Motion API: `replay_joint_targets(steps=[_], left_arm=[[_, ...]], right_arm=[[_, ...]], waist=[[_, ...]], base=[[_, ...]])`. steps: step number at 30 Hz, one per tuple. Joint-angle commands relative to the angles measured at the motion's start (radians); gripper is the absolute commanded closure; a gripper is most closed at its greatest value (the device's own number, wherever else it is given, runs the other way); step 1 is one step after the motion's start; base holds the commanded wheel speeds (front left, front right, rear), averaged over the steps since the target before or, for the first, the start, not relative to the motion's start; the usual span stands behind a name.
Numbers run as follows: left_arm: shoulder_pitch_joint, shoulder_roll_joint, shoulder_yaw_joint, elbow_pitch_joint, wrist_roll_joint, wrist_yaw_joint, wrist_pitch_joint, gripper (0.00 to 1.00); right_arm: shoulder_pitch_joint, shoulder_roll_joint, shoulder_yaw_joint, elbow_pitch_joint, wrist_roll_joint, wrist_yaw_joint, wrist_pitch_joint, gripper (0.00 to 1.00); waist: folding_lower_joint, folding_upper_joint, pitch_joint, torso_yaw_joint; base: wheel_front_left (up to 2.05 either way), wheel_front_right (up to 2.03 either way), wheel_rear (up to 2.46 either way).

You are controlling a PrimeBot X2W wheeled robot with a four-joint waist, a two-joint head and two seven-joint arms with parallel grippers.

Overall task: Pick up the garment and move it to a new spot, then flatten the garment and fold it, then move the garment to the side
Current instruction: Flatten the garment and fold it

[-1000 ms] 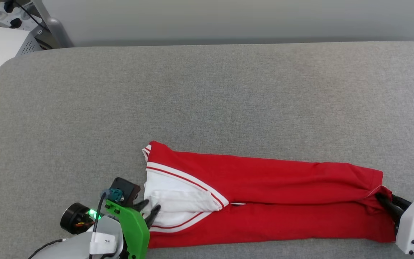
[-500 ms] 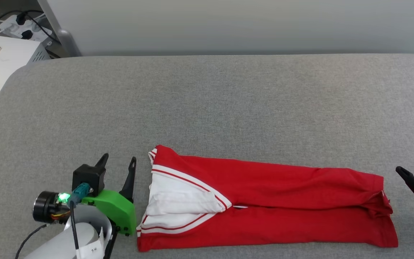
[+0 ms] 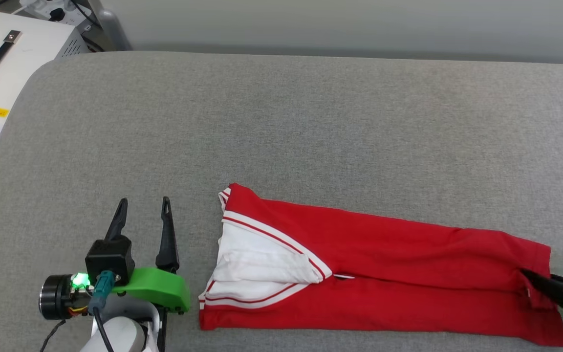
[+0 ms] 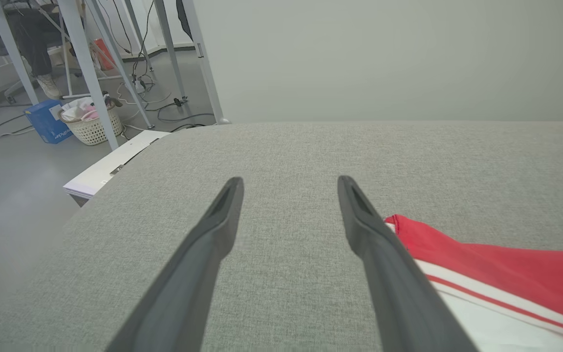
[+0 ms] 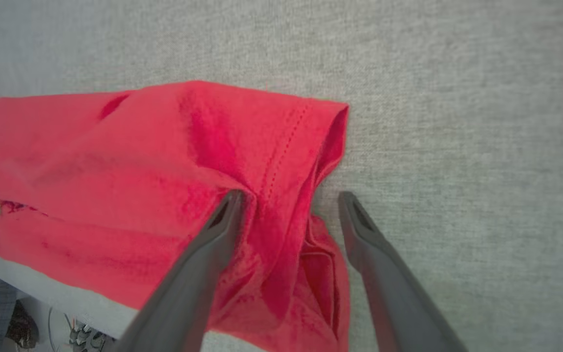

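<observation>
Off to the far left of the left gripper (image 3: 144, 200), beyond the rounded corner of the grey padded surface (image 3: 281, 122), sits a white equipment box (image 3: 8, 63) with a black handle. The left arm rises from the bottom edge of the head view. Its wrist carries a green bracket (image 3: 157, 289) and a lit green lamp, and its two dark fingers point straight away from the robot. In the left wrist view the gripper (image 4: 290, 180) runs low and nearly level over the grey cloth, fingers spread wide with only bare padding between them, gripping nothing. Just to the right of its right finger, near but apart, begins the garment (image 3: 384, 274). It is folded into one long red band whose long axis runs left to right, the left end lying slightly farther from the robot than the right. The end with the white sleeve and red-and-white striped trim points toward the left gripper, its red corner (image 4: 506, 264) showing beside that finger. The hem end points toward the right gripper (image 3: 526, 274), whose arm enters from the right edge with its fingers aimed leftward. Its wrist view looks steeply down on the garment (image 5: 140, 171). There the right gripper (image 5: 292, 194) stands wide open, unclenched: its left finger rests on a crease near the hem, its right finger is over bare grey surface, and loose, rumpled hem cloth lies between them.
</observation>
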Motion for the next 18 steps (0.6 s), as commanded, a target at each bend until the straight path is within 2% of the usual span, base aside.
replay_joint_targets(steps=[1, 13, 14, 15, 18], left_arm=[[0.027, -0.025, 0.029, 0.000, 0.030, -0.015, -0.006, 0.00], [0.130, -0.203, 0.204, 0.004, 0.257, -0.137, -0.006, 0.00], [0.136, -0.213, 0.213, 0.006, 0.269, -0.146, -0.006, 0.00], [0.142, -0.224, 0.226, 0.009, 0.282, -0.156, -0.006, 0.00], [0.157, -0.247, 0.258, 0.010, 0.317, -0.175, -0.006, 0.00]], right_arm=[[-0.013, 0.010, 0.015, 0.013, -0.012, -0.001, 0.008, 0.00], [-0.001, 0.073, 0.140, 0.062, -0.006, -0.001, 0.029, 0.00], [-0.002, 0.072, 0.144, 0.063, -0.006, -0.001, 0.024, 0.25], [-0.002, 0.072, 0.146, 0.066, -0.006, -0.001, 0.015, 1.00], [-0.002, 0.061, 0.152, 0.076, -0.005, -0.001, -0.002, 1.00]], waist=[[0.0000, -0.0001, 0.010, 0.014], [0.0000, -0.0001, 0.005, 0.025], [0.0000, -0.0001, 0.003, 0.024], [0.0000, -0.0001, 0.000, 0.022], [0.0000, -0.0001, -0.009, 0.017]], base=[[0.00, 0.00, 0.00], [0.00, 0.00, 0.00], [0.00, 0.00, 0.00], [0.00, 0.00, 0.00], [0.00, 0.00, 0.00]])
